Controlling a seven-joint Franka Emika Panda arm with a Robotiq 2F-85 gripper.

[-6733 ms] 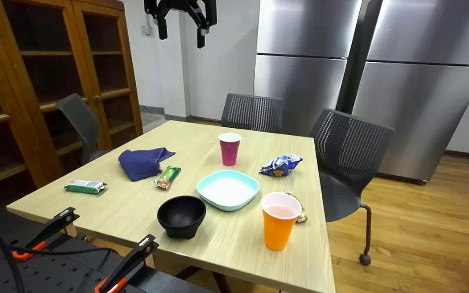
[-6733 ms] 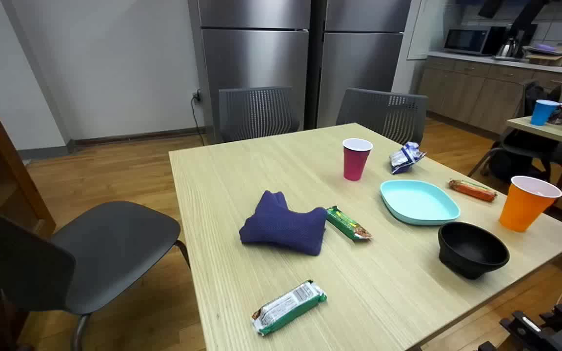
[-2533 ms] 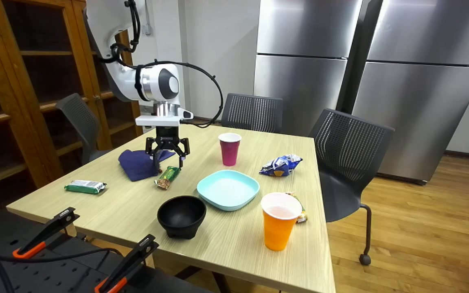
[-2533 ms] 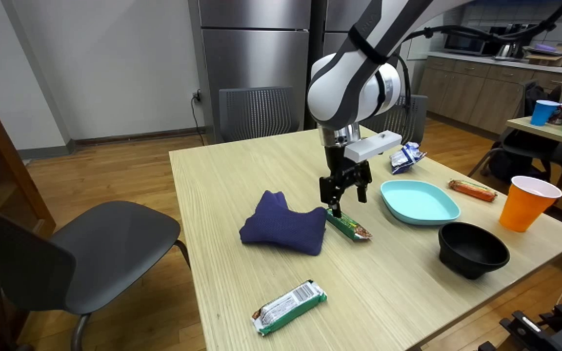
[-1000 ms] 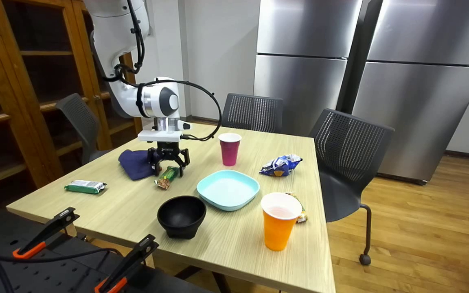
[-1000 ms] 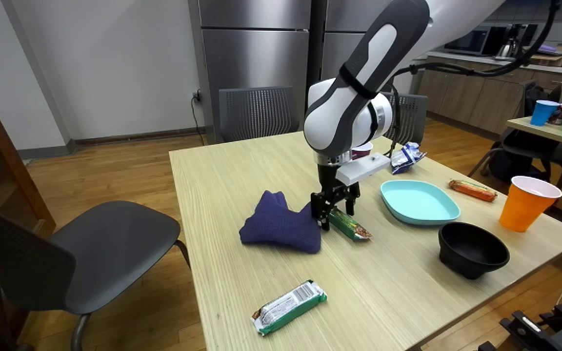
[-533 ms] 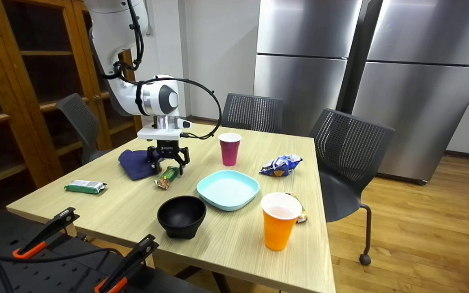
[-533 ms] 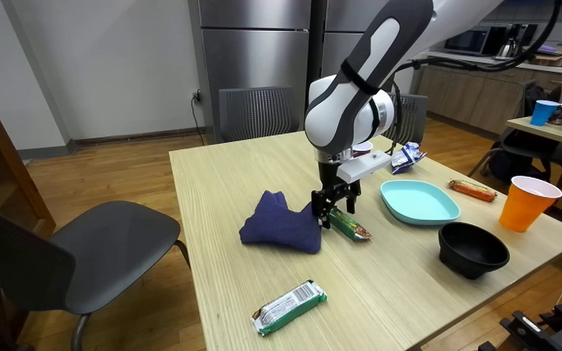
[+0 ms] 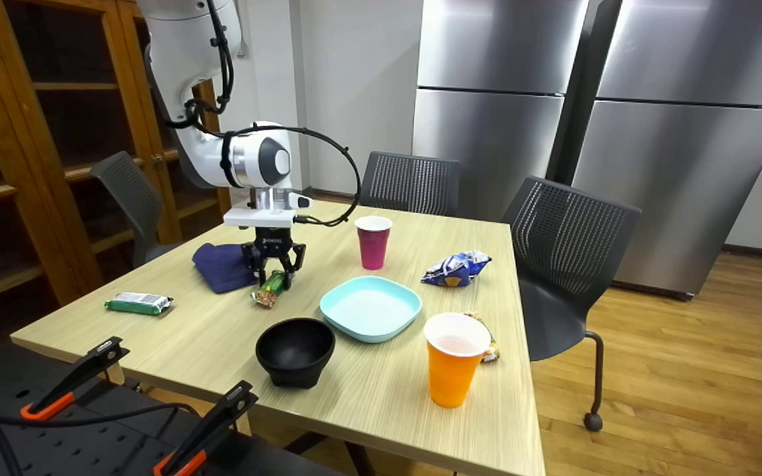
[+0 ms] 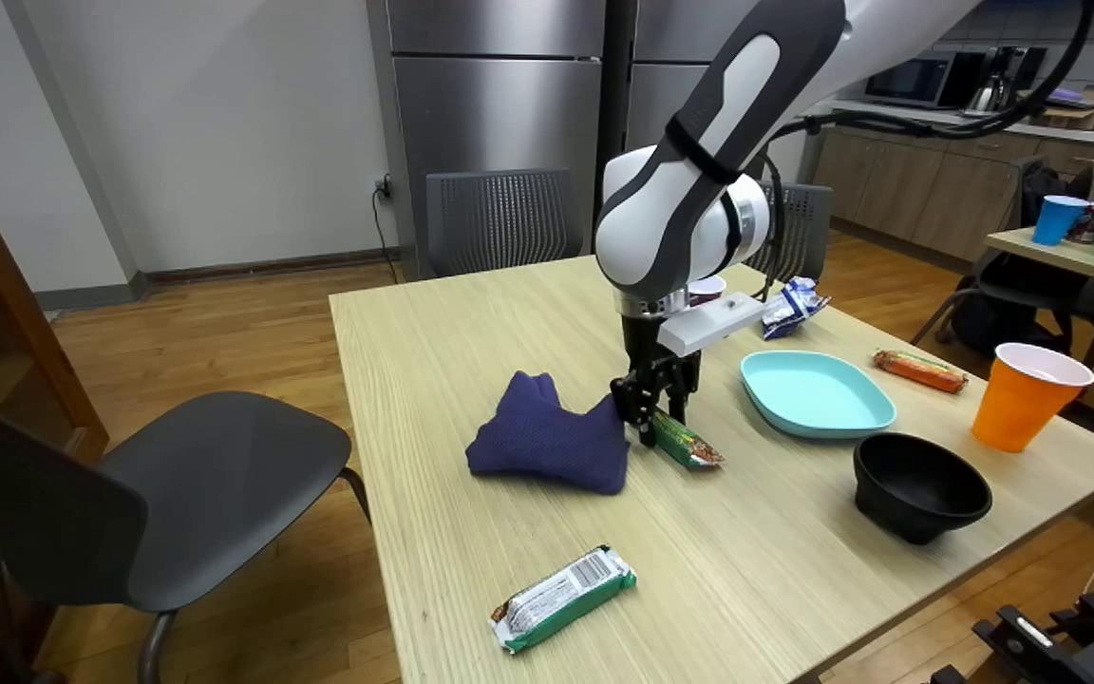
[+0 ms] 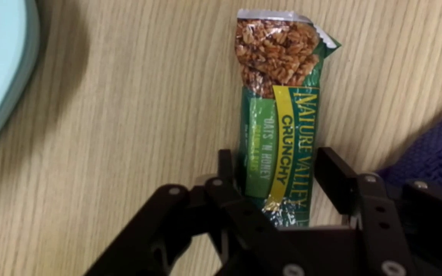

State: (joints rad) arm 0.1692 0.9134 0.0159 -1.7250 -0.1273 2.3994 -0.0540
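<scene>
Though illegible elsewhere, bar (image 11: 280, 119) lettering (image 11: 285, 147) crisp in wrist view between parted gripper (image 11: 276, 163) jaws

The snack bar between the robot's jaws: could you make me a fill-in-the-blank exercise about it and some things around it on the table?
1. In the wrist view, the brand on the bar between the jaws reads "____ Valley".
2. The word on its yellow stripe is ____.
3. In both exterior views, the bowl is coloured ____.
4. The cup standing nearest the bowl is coloured ____.

Missing words: Nature; Crunchy; black; orange.
</scene>
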